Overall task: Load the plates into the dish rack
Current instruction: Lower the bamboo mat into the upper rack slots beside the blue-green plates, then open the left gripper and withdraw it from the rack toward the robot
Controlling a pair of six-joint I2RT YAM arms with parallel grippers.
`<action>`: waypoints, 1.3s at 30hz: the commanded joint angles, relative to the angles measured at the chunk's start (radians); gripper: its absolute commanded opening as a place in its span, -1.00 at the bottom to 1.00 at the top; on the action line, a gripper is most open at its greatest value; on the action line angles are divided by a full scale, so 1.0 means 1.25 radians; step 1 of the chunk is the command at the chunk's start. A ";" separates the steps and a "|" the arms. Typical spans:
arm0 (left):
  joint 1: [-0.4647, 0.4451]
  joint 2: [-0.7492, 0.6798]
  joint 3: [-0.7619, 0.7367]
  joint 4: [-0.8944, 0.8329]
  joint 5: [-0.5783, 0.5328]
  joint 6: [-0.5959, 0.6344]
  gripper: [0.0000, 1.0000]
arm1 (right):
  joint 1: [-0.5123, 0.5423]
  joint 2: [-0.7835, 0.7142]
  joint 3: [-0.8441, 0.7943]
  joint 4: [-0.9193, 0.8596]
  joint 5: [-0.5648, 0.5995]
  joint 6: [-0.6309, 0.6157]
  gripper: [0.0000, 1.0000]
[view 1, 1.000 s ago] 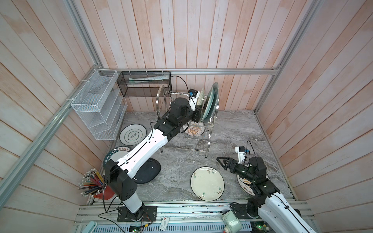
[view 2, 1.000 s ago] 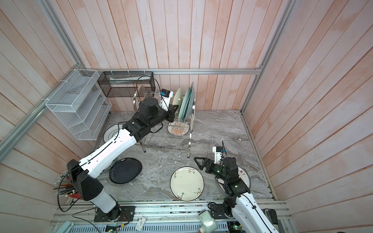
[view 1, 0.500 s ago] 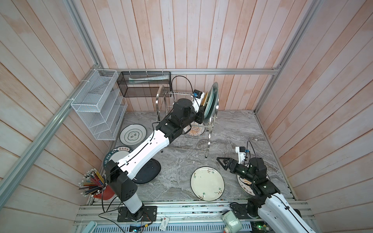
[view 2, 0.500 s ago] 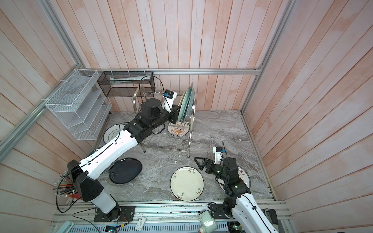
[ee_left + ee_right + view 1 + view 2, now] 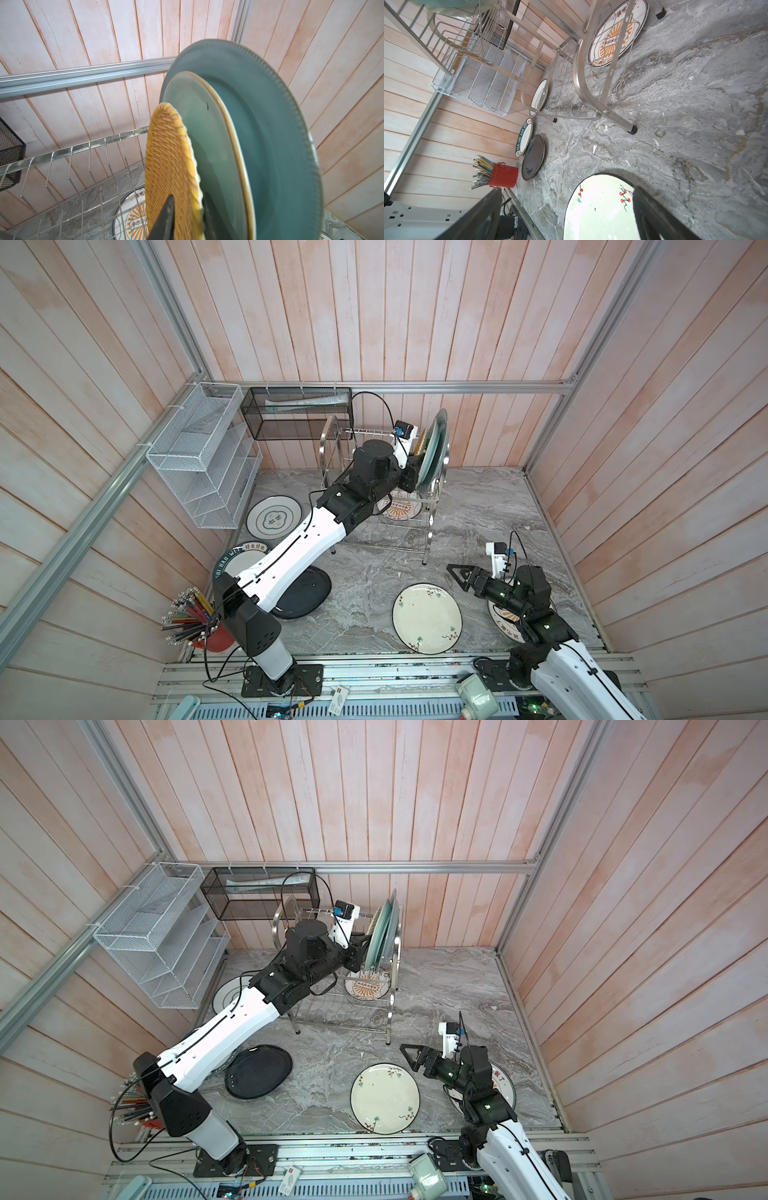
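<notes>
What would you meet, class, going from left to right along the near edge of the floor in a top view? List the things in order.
red pencil cup → black plate → cream floral plate → sunburst plate

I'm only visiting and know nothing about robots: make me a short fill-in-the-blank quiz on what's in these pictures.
1. ____ plates stand on edge in the upper tier of the dish rack.
2. The left gripper straddles the rim of the ____ woven-look plate.
3. The right gripper, jaws ____, hovers near the cream floral plate.
4. The pencils sit in a ____ cup.
Missing words: three, yellow, open, red.
</notes>
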 commanded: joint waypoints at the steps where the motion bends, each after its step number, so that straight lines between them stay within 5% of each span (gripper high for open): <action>1: 0.002 -0.040 0.041 -0.006 -0.013 -0.005 -0.48 | 0.003 -0.011 0.001 -0.013 0.012 -0.009 0.95; 16: 0.028 -0.139 0.025 -0.037 0.013 -0.044 -0.45 | 0.004 -0.033 0.013 -0.047 0.022 -0.010 0.95; 27: 0.053 -0.353 -0.202 -0.030 0.054 -0.080 -0.20 | 0.004 -0.026 0.019 -0.062 0.036 -0.018 0.96; 39: 0.065 -0.661 -0.549 -0.091 0.121 -0.161 0.95 | 0.004 0.011 -0.010 -0.066 0.038 -0.019 0.95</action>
